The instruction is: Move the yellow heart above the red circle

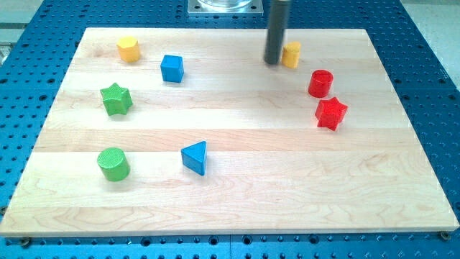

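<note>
Green cylinder (113, 164) far bottom-left of my tip (273, 62); board's top edge (215, 29) close behind. Yellow heart (292, 54) touching tip's right; bare rod grasps nothing.

The straight dark rod (277, 32) covers the left side of the small yellow heart block (292, 54); the view's top edge cuts off the rod's upper part.

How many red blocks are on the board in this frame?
2, both at the view's right: the red circle and, just below it, the red star. None looks hidden.
</note>
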Controlling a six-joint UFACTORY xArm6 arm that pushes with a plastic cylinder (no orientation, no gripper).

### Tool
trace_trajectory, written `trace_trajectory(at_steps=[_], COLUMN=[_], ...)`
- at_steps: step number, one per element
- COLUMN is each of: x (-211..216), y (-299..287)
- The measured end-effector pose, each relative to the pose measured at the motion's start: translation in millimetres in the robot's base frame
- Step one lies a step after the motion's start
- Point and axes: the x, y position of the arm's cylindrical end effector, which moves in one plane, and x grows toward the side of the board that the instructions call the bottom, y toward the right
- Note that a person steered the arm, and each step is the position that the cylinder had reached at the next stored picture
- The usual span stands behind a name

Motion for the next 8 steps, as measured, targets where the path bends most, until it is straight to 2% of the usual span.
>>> trace_trajectory(at_steps=[1, 2, 3, 4, 5, 7, 8], x=[-17, -17, -26, -52, -19, -3, -9], y=[25, 90, 120, 48, 26, 94, 85])
